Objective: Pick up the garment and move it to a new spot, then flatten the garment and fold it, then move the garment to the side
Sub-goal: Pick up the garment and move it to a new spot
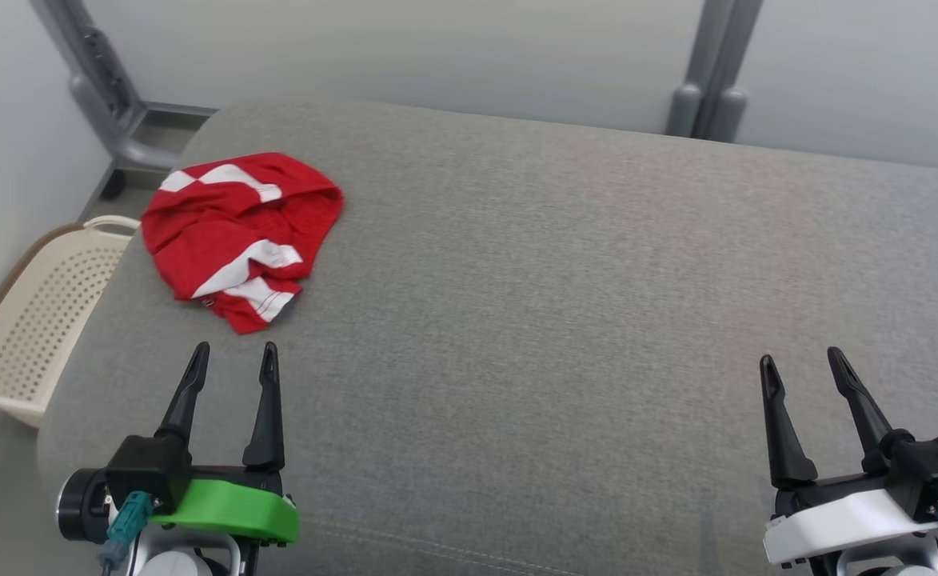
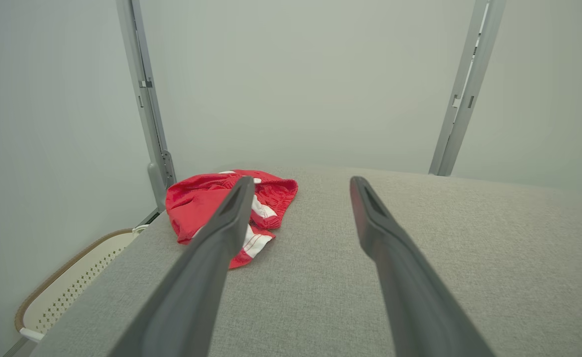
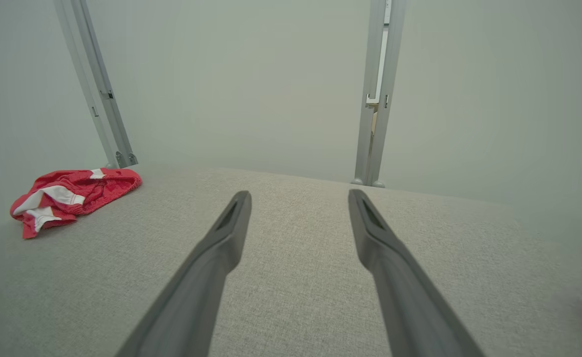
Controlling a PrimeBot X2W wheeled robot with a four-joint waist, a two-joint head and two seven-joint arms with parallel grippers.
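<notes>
While both arms hung low over the near edge of the grey cushioned surface [image 1: 556, 280], the left gripper [image 1: 235, 347] stood with its jaws spread wide, nothing between them and nothing touching either finger. The red garment [image 1: 237, 232], striped with white, lay crumpled in a heap just ahead of those jaws, near them but apart. Its closest corner pointed back toward the gap between the fingertips. Seen along the left wrist view, one finger [image 2: 221, 233] crossed in front of the heap. From the head view, a strip of bare grey cloth separated the tips from the fabric.

The right gripper [image 1: 800, 356] had its jaws equally wide and just as empty, over bare upholstery. The garment was well apart from them, far across toward the left arm's side and further ahead.

Outward of the left jaws, beyond the surface's edge and lower down, sat a cream perforated basket [image 1: 29, 320], near the garment's end.
</notes>
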